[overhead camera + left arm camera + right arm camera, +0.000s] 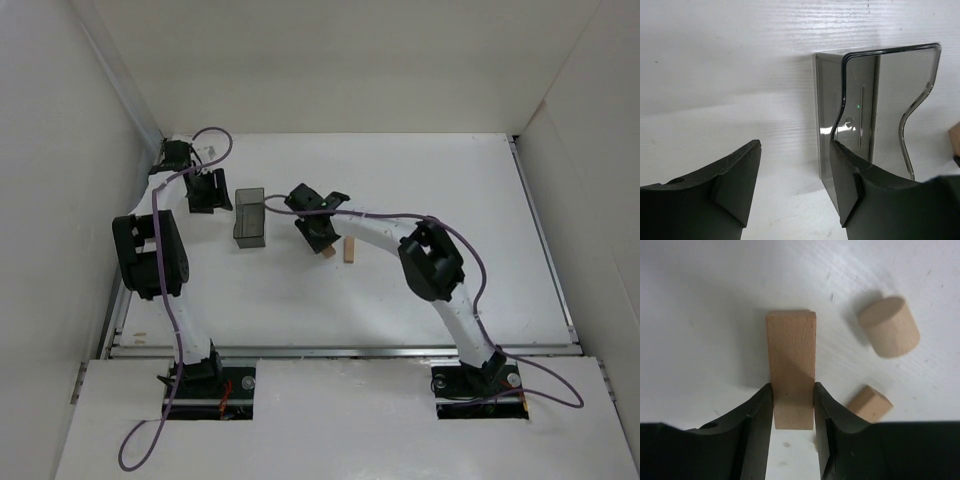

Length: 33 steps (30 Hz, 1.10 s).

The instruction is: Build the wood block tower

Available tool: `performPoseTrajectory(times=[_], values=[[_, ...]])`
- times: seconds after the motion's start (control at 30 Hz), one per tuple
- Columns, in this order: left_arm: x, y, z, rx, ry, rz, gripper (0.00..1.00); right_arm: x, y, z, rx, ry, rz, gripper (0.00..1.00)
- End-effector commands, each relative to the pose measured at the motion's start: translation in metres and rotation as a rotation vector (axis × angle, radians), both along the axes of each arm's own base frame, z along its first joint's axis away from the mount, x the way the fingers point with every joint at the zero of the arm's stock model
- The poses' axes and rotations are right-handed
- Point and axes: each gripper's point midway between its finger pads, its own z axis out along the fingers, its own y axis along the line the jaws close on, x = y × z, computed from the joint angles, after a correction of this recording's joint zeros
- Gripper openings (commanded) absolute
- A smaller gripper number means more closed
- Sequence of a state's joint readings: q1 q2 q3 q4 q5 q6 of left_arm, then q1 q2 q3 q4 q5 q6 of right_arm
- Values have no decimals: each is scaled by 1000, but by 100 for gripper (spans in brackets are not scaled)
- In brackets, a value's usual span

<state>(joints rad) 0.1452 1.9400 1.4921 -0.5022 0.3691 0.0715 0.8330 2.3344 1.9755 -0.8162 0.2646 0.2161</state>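
In the right wrist view my right gripper (793, 390) is shut on a flat light-tan wooden bar (791, 355), its fingers pressed to the bar's two long sides, low over the white table. A short wooden cylinder (888, 326) lies to the right. A second small bar (870, 403) lies beside the right finger. In the top view the right gripper (322, 243) is at mid-table, with a bar (349, 250) just right of it. My left gripper (210, 192) is open and empty, left of the grey box.
A dark translucent grey box (249, 217) stands between the two grippers. It also shows in the left wrist view (890, 110), close to the right finger. White walls enclose the table on three sides.
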Motion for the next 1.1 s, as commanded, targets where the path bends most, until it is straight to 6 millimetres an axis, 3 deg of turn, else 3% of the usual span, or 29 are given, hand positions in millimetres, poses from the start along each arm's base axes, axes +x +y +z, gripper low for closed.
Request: performPoseTrajectory(times=[0.0,0.1,0.13,0.17,0.4,0.47,0.67,0.77,1.03,1.07], values=[[10,4,48,42,-114,-24,54,-14,-14,33,-142,-89,416,3],[15,5,54,50,-134,-31,54,-24,-27,29,-176,-76,601,1],[14,5,58,52,-143,-31,54,-30,-25,36,-157,-76,666,1],[14,5,59,52,-143,-31,54,-44,-22,29,-143,-23,812,1],[12,7,61,64,-144,-33,54,-71,-31,21,-150,52,1159,1],[12,9,65,75,-152,-28,54,-77,-34,15,-142,75,1179,1],[12,10,64,83,-150,-23,54,-80,-10,20,-19,30,1176,1],[10,10,61,81,-141,-23,54,-82,-11,12,-20,53,1165,3],[8,10,60,80,-132,-23,54,-84,-19,1,-40,85,1137,20],[8,10,60,80,-132,-23,54,-85,-22,2,-49,84,1133,28]])
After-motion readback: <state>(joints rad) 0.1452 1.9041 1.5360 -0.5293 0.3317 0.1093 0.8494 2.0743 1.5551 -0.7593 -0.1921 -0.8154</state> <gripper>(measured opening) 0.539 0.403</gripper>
